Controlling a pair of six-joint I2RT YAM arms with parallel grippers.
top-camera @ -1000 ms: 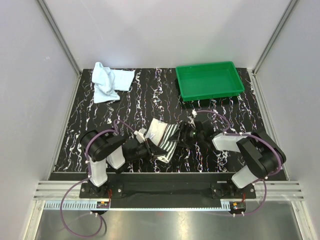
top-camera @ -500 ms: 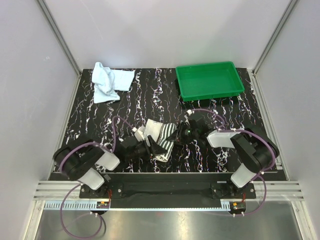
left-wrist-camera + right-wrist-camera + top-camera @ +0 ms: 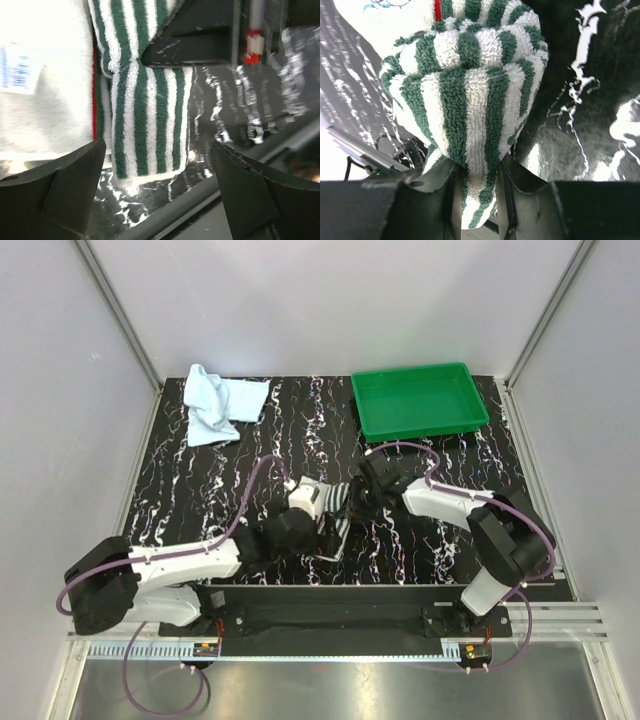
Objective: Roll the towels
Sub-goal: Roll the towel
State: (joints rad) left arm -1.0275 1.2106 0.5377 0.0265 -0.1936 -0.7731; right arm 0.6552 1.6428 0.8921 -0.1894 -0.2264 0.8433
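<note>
The striped towel is looped terry cloth, the tabletop glossy black marbled, the tray seemingly smooth plastic.

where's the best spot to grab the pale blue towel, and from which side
Probably the flat right-hand edge of the pale blue towel, approached from the side facing the green tray. That part seems to lie smooth on the table, so a low pinch should catch it cleanly. The left part is bunched into raised folds, where a grip would likely gather several layers.
</note>
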